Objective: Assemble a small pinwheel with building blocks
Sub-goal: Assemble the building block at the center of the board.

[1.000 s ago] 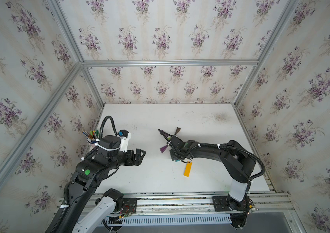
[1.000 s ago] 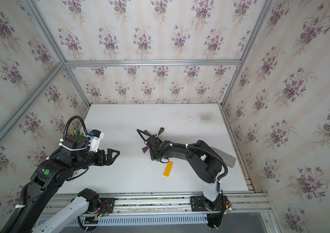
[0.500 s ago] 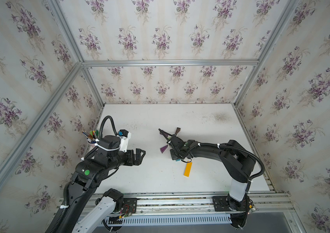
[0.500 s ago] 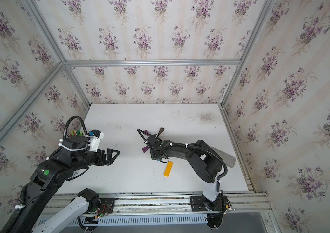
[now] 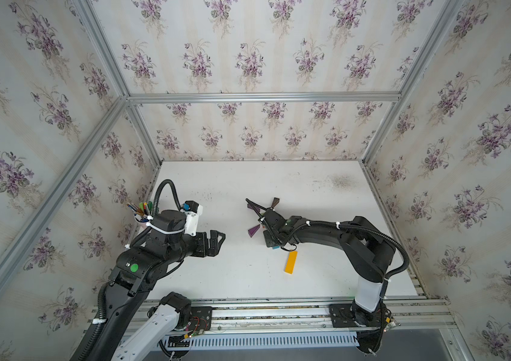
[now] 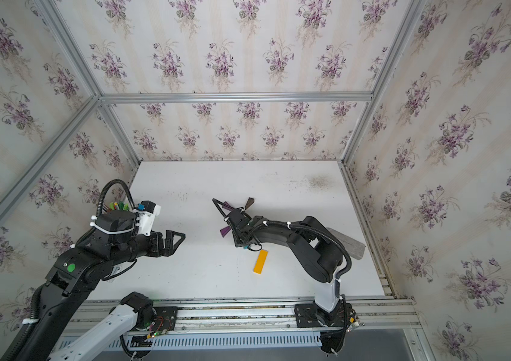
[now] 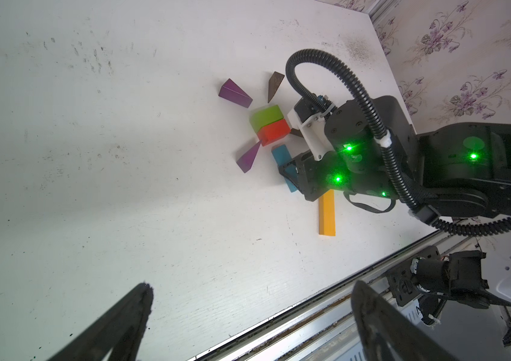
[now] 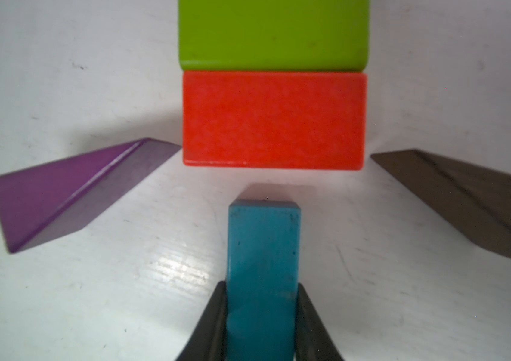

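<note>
Left wrist view, two purple wedges (image 7: 235, 93) (image 7: 249, 157), one orange bar (image 7: 326, 214), right gripper (image 7: 288, 172) holding blue bar (image 7: 280, 154), left gripper (image 7: 252, 289) wide

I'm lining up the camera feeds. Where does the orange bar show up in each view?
In a top view: orange bar below centre, slightly right.
In a top view: orange bar below centre.
Left wrist: orange bar just past the blue bar, partly under the right arm.
Right wrist: not in it.
Shared landmark: the purple wedge nearest the blue bar, in all four.
</note>
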You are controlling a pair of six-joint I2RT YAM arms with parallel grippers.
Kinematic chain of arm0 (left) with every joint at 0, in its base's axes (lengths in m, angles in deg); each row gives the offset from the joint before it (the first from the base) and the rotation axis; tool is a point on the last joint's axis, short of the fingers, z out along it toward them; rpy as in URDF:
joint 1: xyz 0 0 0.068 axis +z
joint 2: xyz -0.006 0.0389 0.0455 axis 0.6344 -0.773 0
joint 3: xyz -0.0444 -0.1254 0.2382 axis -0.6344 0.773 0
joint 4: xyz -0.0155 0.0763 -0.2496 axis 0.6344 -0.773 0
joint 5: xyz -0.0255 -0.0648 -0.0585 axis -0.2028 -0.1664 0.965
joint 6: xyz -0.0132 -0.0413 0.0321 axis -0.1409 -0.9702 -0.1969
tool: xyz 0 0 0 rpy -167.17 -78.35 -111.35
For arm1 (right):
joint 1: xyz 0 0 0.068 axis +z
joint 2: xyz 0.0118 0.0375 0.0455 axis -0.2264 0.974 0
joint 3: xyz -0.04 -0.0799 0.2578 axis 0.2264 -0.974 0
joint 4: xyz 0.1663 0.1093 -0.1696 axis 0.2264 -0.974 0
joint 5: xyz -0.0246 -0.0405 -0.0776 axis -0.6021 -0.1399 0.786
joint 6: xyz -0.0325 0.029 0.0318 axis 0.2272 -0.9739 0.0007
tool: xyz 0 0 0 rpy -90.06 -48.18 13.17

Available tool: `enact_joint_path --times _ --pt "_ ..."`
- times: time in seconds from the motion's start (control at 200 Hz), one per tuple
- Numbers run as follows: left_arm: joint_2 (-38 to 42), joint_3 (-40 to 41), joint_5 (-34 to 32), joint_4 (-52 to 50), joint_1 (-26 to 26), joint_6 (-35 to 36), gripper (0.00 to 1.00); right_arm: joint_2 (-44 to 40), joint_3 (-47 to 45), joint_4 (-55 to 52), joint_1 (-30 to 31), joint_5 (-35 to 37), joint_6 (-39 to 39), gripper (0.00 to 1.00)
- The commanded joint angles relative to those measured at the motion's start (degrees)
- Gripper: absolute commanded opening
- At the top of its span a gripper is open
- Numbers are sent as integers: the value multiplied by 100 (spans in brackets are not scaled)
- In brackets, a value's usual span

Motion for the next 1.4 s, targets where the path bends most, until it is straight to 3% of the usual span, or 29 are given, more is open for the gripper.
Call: enact_joint_path --times 0.0,0.774,0.864,0.969,1.154,1.394 --pt "-2 -20 15 47 5 -25 99 79 58 -94 -7 5 -2 24" --pt "7 -24 15 50 5 -53 100 159 165 -143 -7 -11 -8 25" --pt "-10 -31 178 45 5 -47 99 142 167 -161 -7 -3 -7 29" --pt "-23 -51 215 67 5 -53 99 78 150 -170 -7 57 -23 44" --pt "-37 -47 267 108 5 -57 99 -182 28 -121 -7 192 -17 60" --pt "-85 -29 294 182 5 -59 99 -783 -200 -70 -7 165 -77 63"
